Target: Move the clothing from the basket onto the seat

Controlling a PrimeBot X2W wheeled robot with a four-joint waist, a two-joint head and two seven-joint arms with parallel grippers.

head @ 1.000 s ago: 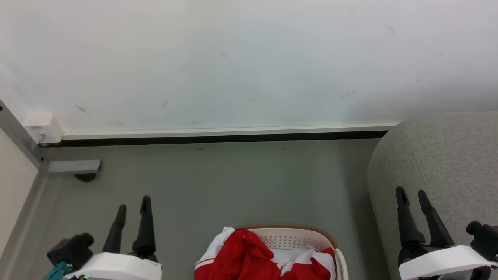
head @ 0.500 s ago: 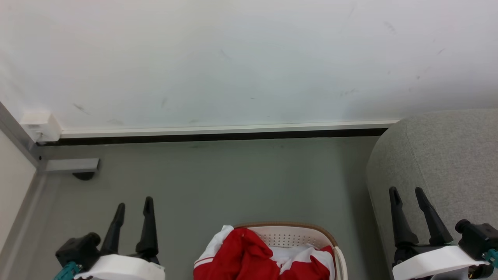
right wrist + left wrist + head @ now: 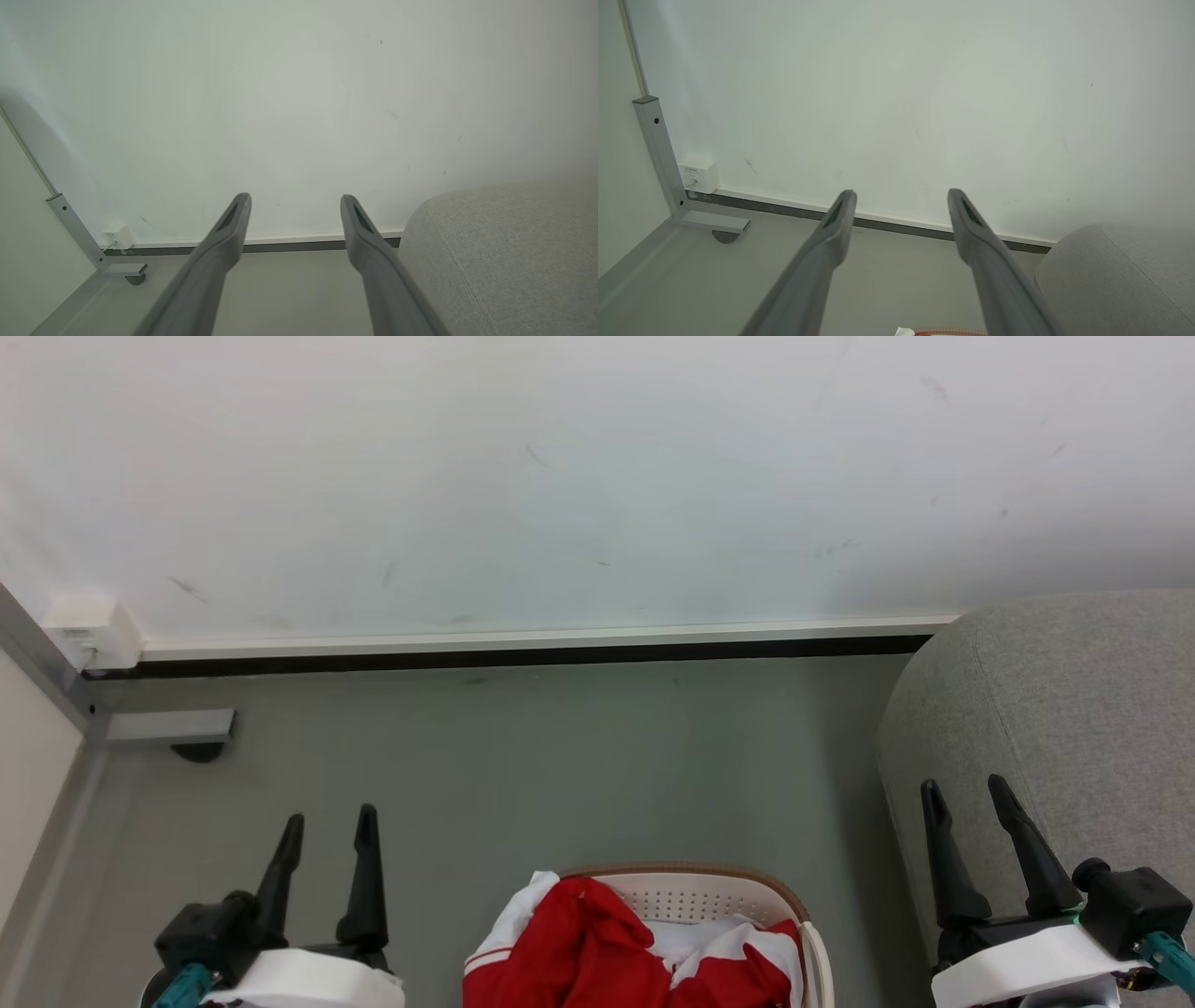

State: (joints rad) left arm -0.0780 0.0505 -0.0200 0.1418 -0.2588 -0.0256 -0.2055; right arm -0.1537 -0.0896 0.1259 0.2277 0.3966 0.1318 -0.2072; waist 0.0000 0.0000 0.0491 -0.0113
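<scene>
Far left: metal post [image 3: 42, 658] and small wall box [image 3: 89, 630] in the corner, grey floor [image 3: 560, 756] running rightward beneath the white wall [image 3: 560, 476]. Next along, left gripper [image 3: 330, 814], fingers spread wide with nothing between them, hanging over bare floor and apart from the laundry; shifted a touch toward the middle against a second ago. Centre bottom: basket [image 3: 691, 870] on the floor, brown rim and perforated wall showing, clothing [image 3: 579, 943] heaped inside it, red with white panels, one white fold spilling over the left rim (lower part cut off by the edge of the head view, so cannot tell how much lies there). Sitting slightly higher in the head view than before, together with the skirting [image 3: 523, 642] and the wall marks, so read as the camera tipping down, not as the basket moving. Further right, right gripper [image 3: 964, 782], likewise spread wide and empty, in front of the rounded corner of the seat [image 3: 1074, 709], edged leftward toward the basket over the last second. Far right: that seat, light grey, no garment on the visible part. Judged meaning for the task: nothing lifted yet, all visible clothing in the basket, both arms drawing in from either side and the head dipping toward the pile, most likely the opening of a first reach; next move calling for a descent into the heap and a pinch on a raised red fold
</scene>
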